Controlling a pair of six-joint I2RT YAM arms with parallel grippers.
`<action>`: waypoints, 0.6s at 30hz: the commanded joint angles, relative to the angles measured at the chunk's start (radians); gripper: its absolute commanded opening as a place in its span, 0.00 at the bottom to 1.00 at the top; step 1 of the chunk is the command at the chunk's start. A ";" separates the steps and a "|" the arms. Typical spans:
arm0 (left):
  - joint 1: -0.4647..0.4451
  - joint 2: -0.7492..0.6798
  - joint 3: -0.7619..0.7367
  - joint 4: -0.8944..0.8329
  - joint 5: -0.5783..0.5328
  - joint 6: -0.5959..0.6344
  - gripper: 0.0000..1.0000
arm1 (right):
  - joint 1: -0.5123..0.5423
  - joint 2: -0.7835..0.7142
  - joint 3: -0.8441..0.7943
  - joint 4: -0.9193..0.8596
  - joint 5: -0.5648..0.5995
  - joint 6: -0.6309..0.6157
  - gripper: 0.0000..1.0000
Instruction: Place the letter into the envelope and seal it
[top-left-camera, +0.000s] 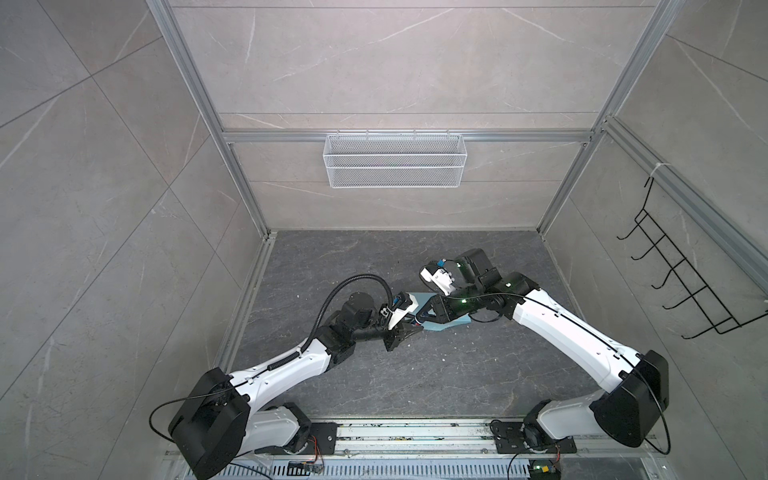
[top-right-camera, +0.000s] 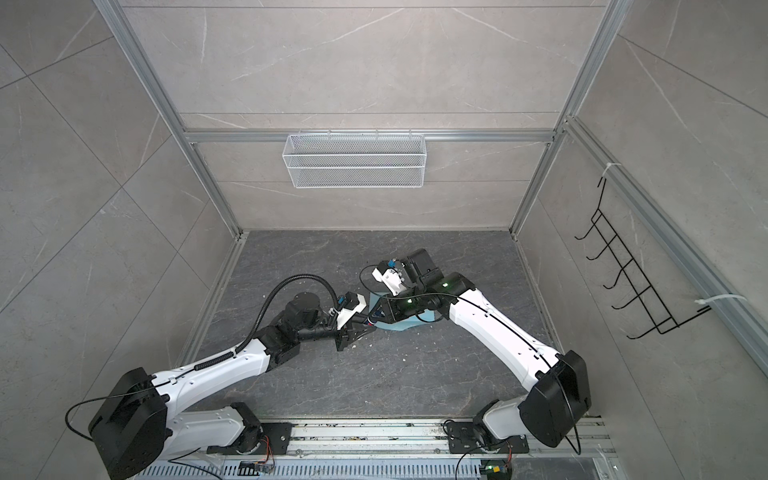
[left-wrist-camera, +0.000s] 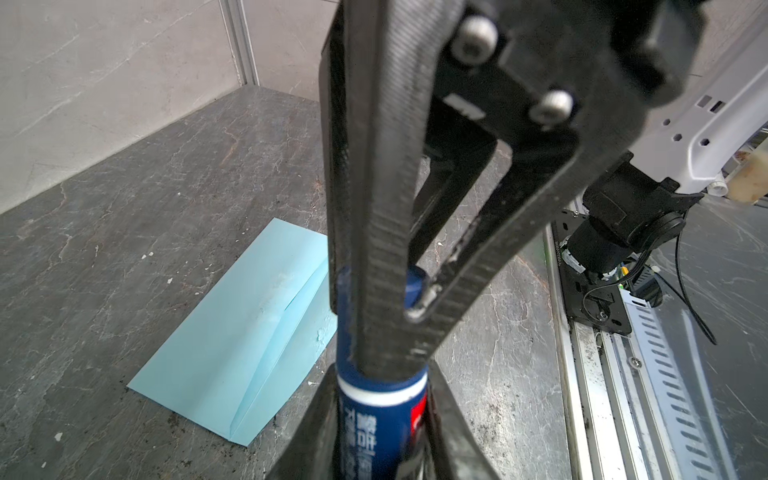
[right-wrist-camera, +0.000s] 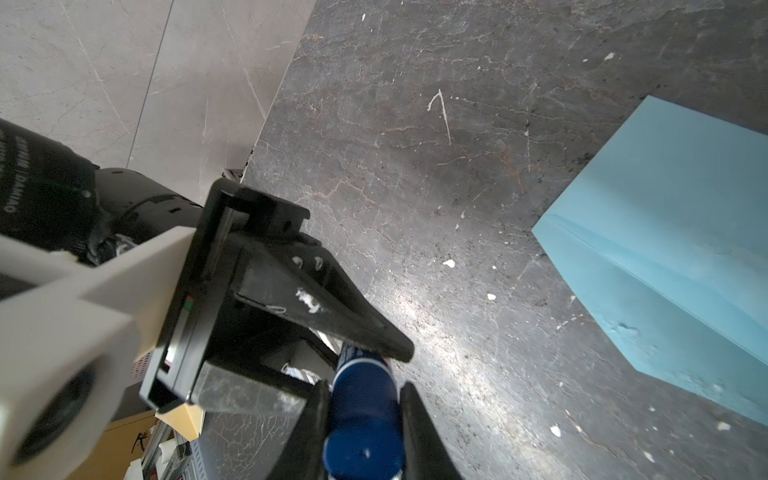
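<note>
The light blue envelope (left-wrist-camera: 232, 340) lies flat on the dark table, seams up, with whitish smears on its flap; it also shows in the right wrist view (right-wrist-camera: 673, 249). In both top views the two arms cover most of the envelope (top-left-camera: 453, 326) (top-right-camera: 399, 326). The letter is out of view. A dark blue glue stick (left-wrist-camera: 380, 419) (right-wrist-camera: 365, 415) hangs just beside the envelope, held from both ends. My left gripper (left-wrist-camera: 380, 399) (top-left-camera: 411, 328) is shut on its printed body. My right gripper (right-wrist-camera: 365, 395) (top-left-camera: 422, 318) is shut on its cap end.
A white wire basket (top-left-camera: 394, 160) hangs on the back wall and a black wire rack (top-left-camera: 681, 274) on the right wall. The arms' mounting rail (top-left-camera: 415, 432) runs along the table's front edge. Small white crumbs dot the table around the envelope.
</note>
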 joint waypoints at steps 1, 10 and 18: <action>-0.002 -0.006 -0.005 -0.029 0.016 0.042 0.00 | -0.008 -0.030 0.046 -0.038 0.060 -0.034 0.02; -0.001 0.016 -0.047 -0.084 0.019 0.077 0.00 | -0.103 -0.089 0.073 -0.111 0.061 -0.079 0.03; -0.002 0.015 -0.085 -0.077 0.030 0.095 0.00 | -0.144 -0.103 0.091 -0.135 0.058 -0.104 0.04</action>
